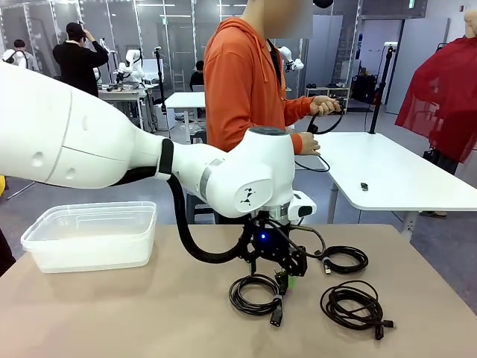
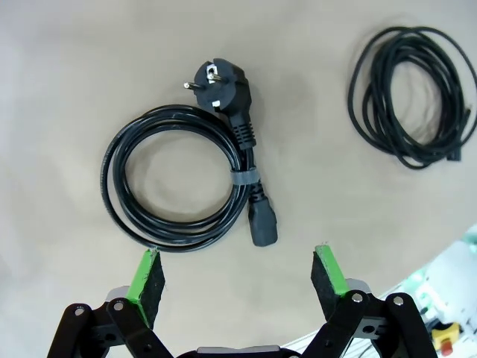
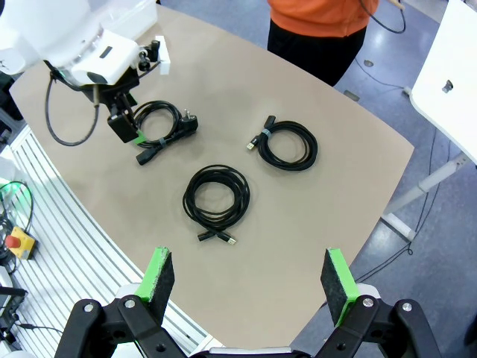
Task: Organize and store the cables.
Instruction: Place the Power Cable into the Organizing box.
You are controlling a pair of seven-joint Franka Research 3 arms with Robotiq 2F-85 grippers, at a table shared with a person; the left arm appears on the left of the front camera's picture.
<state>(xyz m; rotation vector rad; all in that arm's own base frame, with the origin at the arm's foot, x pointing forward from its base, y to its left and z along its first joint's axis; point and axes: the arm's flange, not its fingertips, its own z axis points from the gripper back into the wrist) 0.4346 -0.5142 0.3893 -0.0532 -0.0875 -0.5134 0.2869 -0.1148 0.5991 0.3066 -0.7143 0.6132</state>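
left gripper (image 2: 238, 257) hangs with jaws apart above the cord coil (image 2: 240, 179), near the middle of the near table. the coil's banded side lies just ahead, across the closing line. right gripper (image 3: 246, 287), also spread, is well apart.

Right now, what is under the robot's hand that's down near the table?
A coiled black power cable lies on the table, under the open left gripper. Its round plug and the band around the coil show. In the front view the gripper covers part of the coil.
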